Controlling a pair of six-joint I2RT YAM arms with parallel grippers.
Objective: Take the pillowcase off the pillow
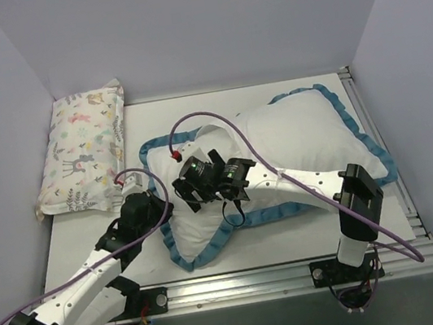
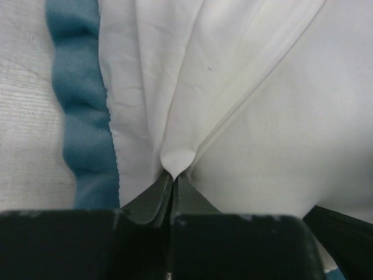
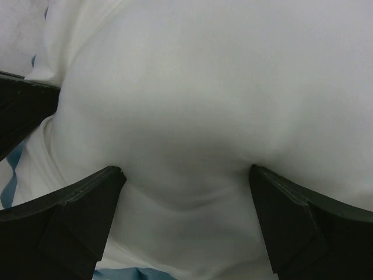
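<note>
Top external view
- pillowcase (image 1: 299, 137): lies white face up on the middle and right of the table (image 1: 215, 103), with the teal-blue frill (image 1: 202, 255) running round its edge; the near left corner is rumpled.
- pillow: its plump bulk swells the cover towards the far right; its own surface cannot be told apart from the white cover.
- left gripper (image 1: 158, 211): reaches in from the near left to the pillowcase's left edge, just inside the frill.
- right gripper (image 1: 188, 190): the arm stretches leftwards low across the pillowcase, and its pincer sits over the rumpled left part, near the left gripper.
- animal-print pillow (image 1: 83, 151): small and pastel, at the far left of the table, well apart from the pillowcase.

Left wrist view
- left gripper (image 2: 173, 178): fingers pressed together, pinching a peak of white pillowcase (image 2: 151, 87) fabric.
- zipper (image 2: 245, 99): runs up and to the right from the pinched peak.
- frill (image 2: 81, 116): lies on the table to the left of the white fabric.

Right wrist view
- right gripper (image 3: 186, 169): fingers spread wide.
- white bulge (image 3: 192, 99): rounded cloth swelling between the fingers; whether it is cover or pillow, I cannot tell.
</note>
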